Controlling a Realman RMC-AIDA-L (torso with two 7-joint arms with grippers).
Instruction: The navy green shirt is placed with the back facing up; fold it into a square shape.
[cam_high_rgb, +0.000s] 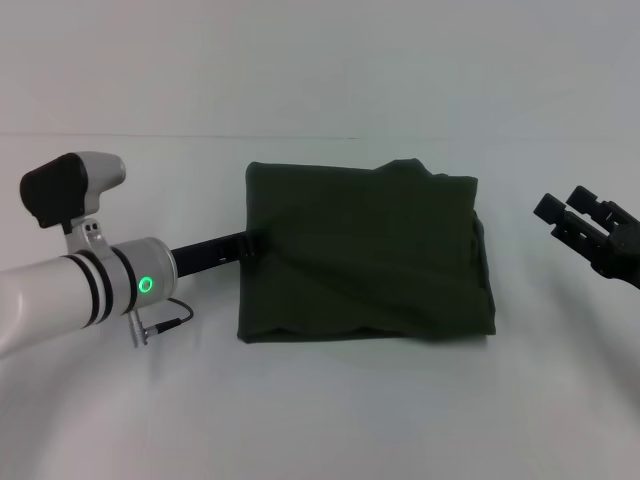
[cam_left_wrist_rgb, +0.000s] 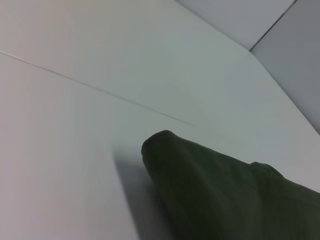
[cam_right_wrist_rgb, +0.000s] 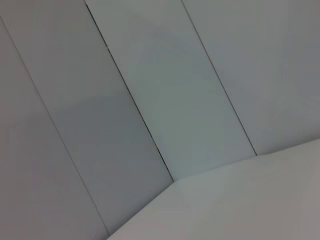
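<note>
The navy green shirt lies on the white table folded into a rough square, plain side up, with a rumpled fold along its far right. My left gripper reaches in low from the left, and its tip meets the shirt's left edge. In the left wrist view one rounded edge of the shirt rests on the table. My right gripper hovers open to the right of the shirt, apart from it, with nothing between its fingers.
White tabletop runs all around the shirt, with a pale wall behind it. The right wrist view shows only grey wall panels and a bare white surface.
</note>
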